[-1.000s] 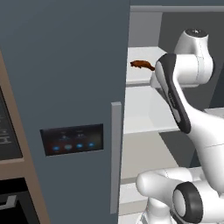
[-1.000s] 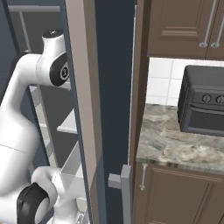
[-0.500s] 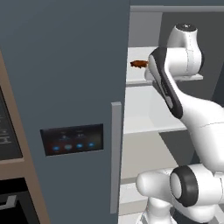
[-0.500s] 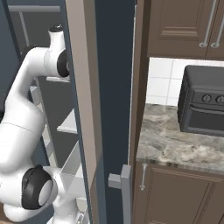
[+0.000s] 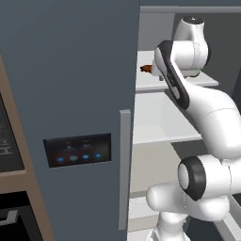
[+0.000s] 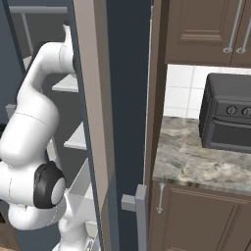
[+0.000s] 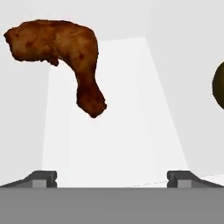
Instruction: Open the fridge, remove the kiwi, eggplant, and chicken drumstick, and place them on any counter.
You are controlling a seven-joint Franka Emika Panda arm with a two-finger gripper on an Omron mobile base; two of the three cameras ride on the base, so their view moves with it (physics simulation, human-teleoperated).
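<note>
While the drumstick (image 7: 61, 52) lies on a white shelf (image 5: 155, 80) inside the fridge (image 5: 70, 94), the gripper (image 7: 111, 178) looks right at it with its 2 tips spread wide and nothing between them. My guess is the hand is set this way so the meat can fit in the gap when it moves closer. It is not touching the meat yet.

The drumstick is reddish brown and bumpy, with darker spots. 1 end is fat and round, and the other end curves down to a thin knob. In the hand view it sits up and to the left of the middle, so I think the hand needs to line up with it more. From the left base view only a bit of it (image 5: 147, 69) peeks out past the arm.

At the right edge of the hand view there is a dark olive, round thing (image 7: 218, 85). It may be the kiwi, but too little of it shows to be sure.

The shelf is smooth, flat and plain white, and the walls around it are grey. The fridge door is slate blue with a long grey handle (image 5: 124, 164) and a dark panel of little blue lights (image 5: 77, 150).

Off to the right is the counter (image 6: 206, 162), made of grey marbled stone. A dark toaster oven (image 6: 228, 117) stands on it. The counter has bare room beside the oven, which looks like a good spot for the food.
</note>
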